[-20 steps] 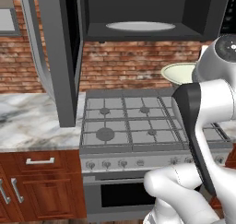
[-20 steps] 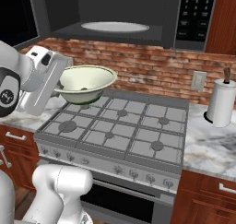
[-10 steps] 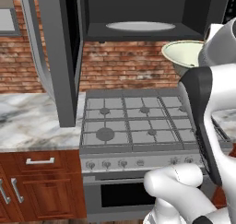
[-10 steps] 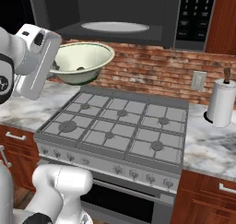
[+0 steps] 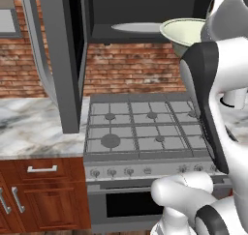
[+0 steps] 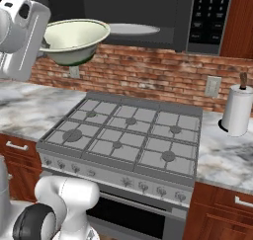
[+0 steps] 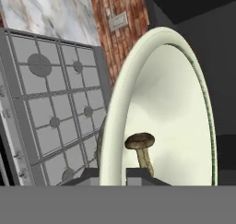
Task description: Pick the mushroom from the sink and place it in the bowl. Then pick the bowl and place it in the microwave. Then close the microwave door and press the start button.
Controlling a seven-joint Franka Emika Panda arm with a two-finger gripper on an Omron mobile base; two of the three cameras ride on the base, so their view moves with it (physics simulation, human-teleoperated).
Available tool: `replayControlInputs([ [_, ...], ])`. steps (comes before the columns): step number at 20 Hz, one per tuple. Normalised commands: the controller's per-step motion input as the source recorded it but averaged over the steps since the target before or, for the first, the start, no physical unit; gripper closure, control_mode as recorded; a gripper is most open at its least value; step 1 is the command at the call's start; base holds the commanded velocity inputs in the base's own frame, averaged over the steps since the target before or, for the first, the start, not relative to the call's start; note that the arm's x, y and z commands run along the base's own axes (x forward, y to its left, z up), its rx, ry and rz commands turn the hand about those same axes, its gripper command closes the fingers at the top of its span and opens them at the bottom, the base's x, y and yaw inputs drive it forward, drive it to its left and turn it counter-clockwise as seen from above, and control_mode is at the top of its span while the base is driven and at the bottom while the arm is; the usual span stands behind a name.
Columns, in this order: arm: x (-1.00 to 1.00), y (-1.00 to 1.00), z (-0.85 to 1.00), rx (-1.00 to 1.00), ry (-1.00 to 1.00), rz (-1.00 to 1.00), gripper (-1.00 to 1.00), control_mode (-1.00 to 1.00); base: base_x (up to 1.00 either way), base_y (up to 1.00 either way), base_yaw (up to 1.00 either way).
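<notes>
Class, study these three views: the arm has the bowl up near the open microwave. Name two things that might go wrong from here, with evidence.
1. The pincer grips the bowl by its rim alone, so it might tip or slip; the mushroom lies loose inside and could roll out.
2. The bowl hangs beside the microwave opening, near the turntable plate; its wall might clip the cavity's lower edge going in.

bowl (image 6: 75, 39) aloft before the microwave (image 6: 148, 17)
</notes>
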Motion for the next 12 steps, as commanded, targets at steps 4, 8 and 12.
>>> replayControlInputs([
  [4, 0.34, 0.31, 0.14, 0.00, -0.08, 0.04, 1.00, -1.00, 0.00, 0.00, 0.00],
  [8, 0.62, 0.07, 0.00, 0.00, -0.08, 0.07, 1.00, -1.00, 0.00, 0.00, 0.00],
  [12, 0.84, 0.01, 0.00, 0.00, -0.07, 0.07, 1.00, -1.00, 0.00, 0.00, 0.00],
])
